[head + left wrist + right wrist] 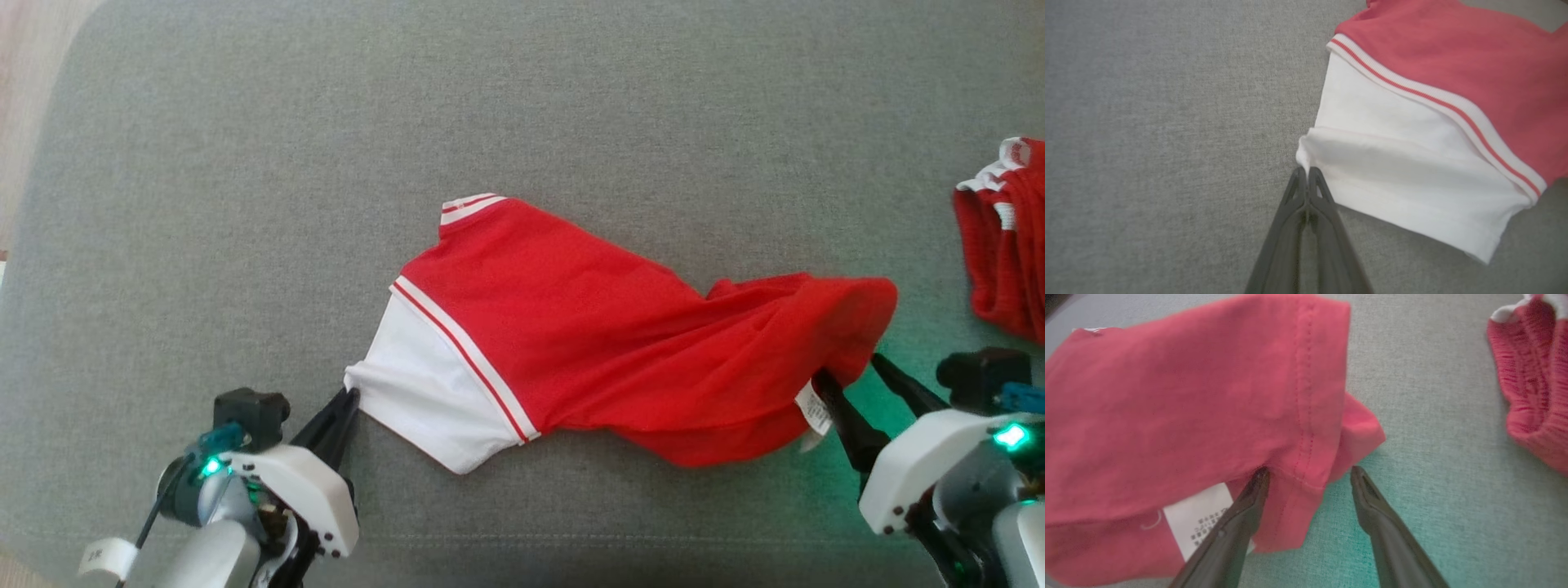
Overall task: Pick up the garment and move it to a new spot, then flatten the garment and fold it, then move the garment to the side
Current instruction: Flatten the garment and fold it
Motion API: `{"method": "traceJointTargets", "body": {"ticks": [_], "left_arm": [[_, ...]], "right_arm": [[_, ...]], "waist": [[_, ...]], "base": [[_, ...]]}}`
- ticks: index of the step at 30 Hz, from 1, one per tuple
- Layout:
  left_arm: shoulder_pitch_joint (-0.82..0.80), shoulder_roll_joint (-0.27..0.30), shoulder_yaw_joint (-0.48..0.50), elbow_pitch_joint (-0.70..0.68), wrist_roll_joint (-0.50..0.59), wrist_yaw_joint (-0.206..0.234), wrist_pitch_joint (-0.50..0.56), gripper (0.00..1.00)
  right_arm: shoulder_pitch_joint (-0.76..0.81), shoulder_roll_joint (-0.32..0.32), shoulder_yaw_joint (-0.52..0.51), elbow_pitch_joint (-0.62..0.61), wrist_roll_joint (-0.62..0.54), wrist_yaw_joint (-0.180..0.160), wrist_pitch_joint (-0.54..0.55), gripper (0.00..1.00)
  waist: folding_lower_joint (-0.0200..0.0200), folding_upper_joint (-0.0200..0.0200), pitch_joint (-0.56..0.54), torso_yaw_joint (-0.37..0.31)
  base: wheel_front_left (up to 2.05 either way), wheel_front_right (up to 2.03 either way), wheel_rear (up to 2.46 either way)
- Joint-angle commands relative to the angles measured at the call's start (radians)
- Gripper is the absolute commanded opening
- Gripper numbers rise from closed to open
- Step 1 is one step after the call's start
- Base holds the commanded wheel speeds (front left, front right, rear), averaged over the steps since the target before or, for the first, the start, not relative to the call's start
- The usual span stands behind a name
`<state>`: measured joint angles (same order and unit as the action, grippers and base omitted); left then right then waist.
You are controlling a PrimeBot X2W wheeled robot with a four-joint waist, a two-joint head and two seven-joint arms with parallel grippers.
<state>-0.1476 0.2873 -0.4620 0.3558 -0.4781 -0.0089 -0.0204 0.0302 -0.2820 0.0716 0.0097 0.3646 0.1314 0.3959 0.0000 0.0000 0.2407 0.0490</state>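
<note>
The garment [588, 327] is a red shirt with a white sleeve and white striped trim, lying crumpled across a grey fabric surface [245, 163]. My left gripper [351, 398] is shut on the corner of the white sleeve [1392, 171], and its tips [1305, 170] pinch the sleeve's bunched edge. My right gripper [849, 367] stands open at the garment's red hem [1306, 416]. Its left finger [1241, 514] is against the cloth beside a white care label [1196, 522], and its right finger [1380, 514] is over bare surface.
A second red garment [1008, 237] with white trim lies bunched at the right edge, also seen in the right wrist view [1531, 375]. The grey surface's rounded edge and a pale floor [24, 98] show at the far left.
</note>
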Motion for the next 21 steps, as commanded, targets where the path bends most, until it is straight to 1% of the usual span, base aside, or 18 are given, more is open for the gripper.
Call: {"method": "traceJointTargets", "body": {"ticks": [1,2,3,8,11,14,17,18,21], "left_arm": [[-0.037,0.033,0.039,-0.029,-0.013,0.003,-0.013,0.00],[-0.038,0.033,0.039,-0.028,-0.014,0.004,-0.015,0.00],[-0.039,0.033,0.039,-0.027,-0.014,0.004,-0.016,0.00],[-0.039,0.031,0.042,-0.029,-0.014,0.012,-0.040,0.00],[-0.036,0.034,0.049,-0.036,-0.015,0.018,-0.055,0.00],[-0.028,0.040,0.065,-0.062,-0.015,0.034,-0.083,0.00],[-0.014,0.051,0.093,-0.124,-0.013,0.063,-0.122,0.00],[-0.004,0.062,0.116,-0.183,-0.010,0.086,-0.143,0.00],[0.006,0.084,0.143,-0.288,0.004,0.119,-0.159,0.00]], "right_arm": [[-0.029,-0.037,0.028,-0.028,0.014,-0.001,-0.012,0.65],[-0.033,-0.043,0.035,-0.024,0.023,-0.001,-0.015,0.43],[-0.036,-0.051,0.045,-0.022,0.032,-0.001,-0.018,0.00],[-0.017,-0.078,0.073,-0.044,0.073,-0.001,-0.058,0.00],[0.004,-0.081,0.066,-0.067,0.078,-0.001,-0.080,0.00],[0.049,-0.066,0.039,-0.109,0.073,-0.001,-0.109,0.00],[0.096,-0.045,0.013,-0.162,0.067,-0.001,-0.125,0.00],[0.119,-0.030,-0.008,-0.197,0.066,-0.001,-0.128,0.00],[0.130,-0.022,-0.026,-0.245,0.076,-0.001,-0.121,0.00]], "waist": [[0.0000,0.0000,0.001,0.001],[0.0000,0.0000,0.001,0.001],[0.0000,0.0000,0.002,0.001],[0.0000,0.0000,-0.001,0.007],[0.0000,0.0000,-0.004,0.008],[0.0000,0.0000,-0.012,0.007],[0.0000,0.0000,-0.030,0.000],[0.0000,0.0000,-0.044,-0.006],[0.0000,0.0000,-0.066,-0.013]], "base": [[0.00,0.00,0.00],[0.00,0.00,0.00],[0.00,0.00,0.00],[0.00,0.00,0.00],[0.00,0.00,0.00],[0.00,0.00,0.00],[0.00,0.00,0.00],[0.00,0.00,0.00],[0.00,0.00,0.00]]}}
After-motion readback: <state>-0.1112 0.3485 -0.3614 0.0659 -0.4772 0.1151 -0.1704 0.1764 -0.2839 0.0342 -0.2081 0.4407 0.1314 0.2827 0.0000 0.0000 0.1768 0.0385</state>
